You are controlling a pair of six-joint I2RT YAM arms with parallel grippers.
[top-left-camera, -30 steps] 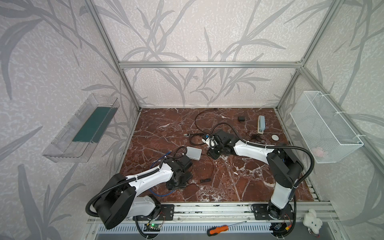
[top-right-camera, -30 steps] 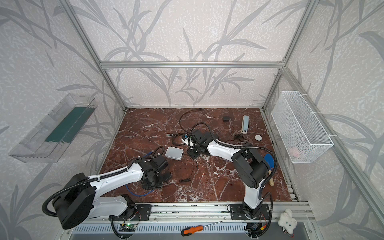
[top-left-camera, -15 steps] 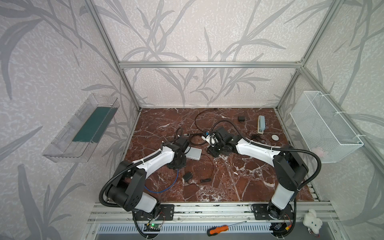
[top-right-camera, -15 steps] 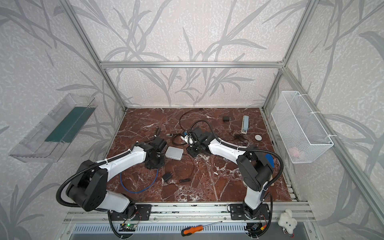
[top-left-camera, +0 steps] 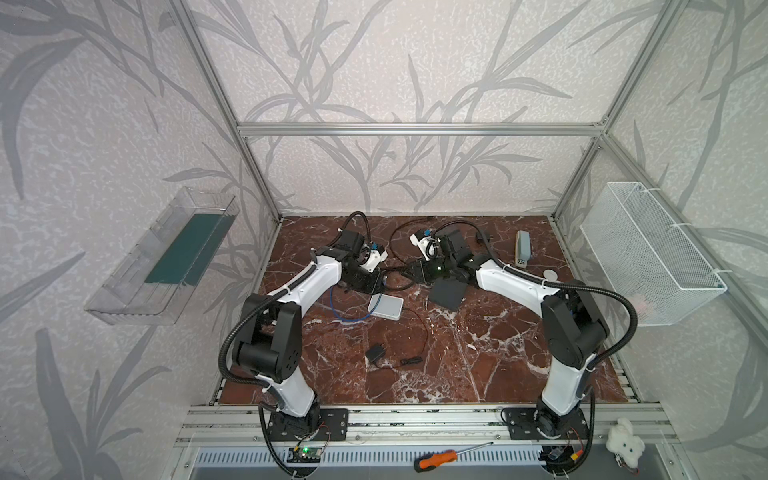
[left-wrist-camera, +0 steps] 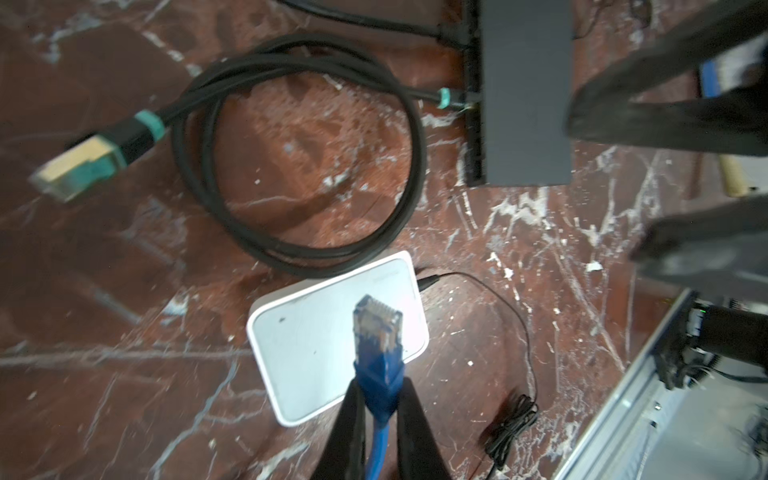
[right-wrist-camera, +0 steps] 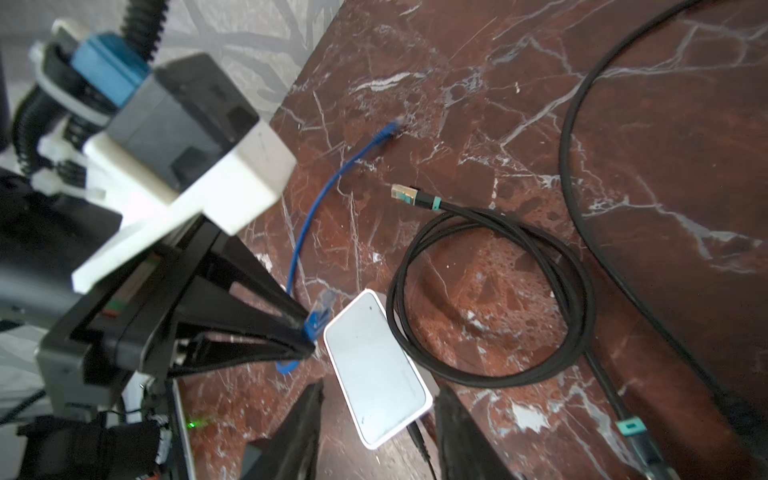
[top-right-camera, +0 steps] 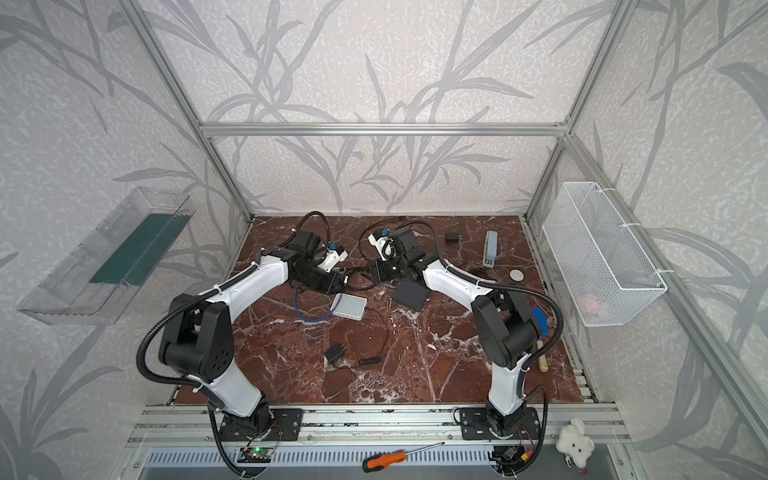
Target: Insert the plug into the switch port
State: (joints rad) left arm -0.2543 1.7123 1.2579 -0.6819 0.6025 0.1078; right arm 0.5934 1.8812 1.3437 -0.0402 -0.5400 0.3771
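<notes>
Soft even light in both top views, faint shadows, edges bent, wrist views blurred, gold cable end (left-wrist-camera: 79,162) smeared, white camera mount (right-wrist-camera: 187,187) out of focus.

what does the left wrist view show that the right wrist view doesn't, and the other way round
Only the left wrist view clearly shows the dark grey slab and the bundled stretch of thin black cord. Only the right wrist view shows the blue cable's far connector lying on the marble tabletop and the left arm's wrist camera. Both show the white switch box, the coiled black cable, the thin cord's plug at the box's edge, and the left tool shut on the blue cable's near connector.
</notes>
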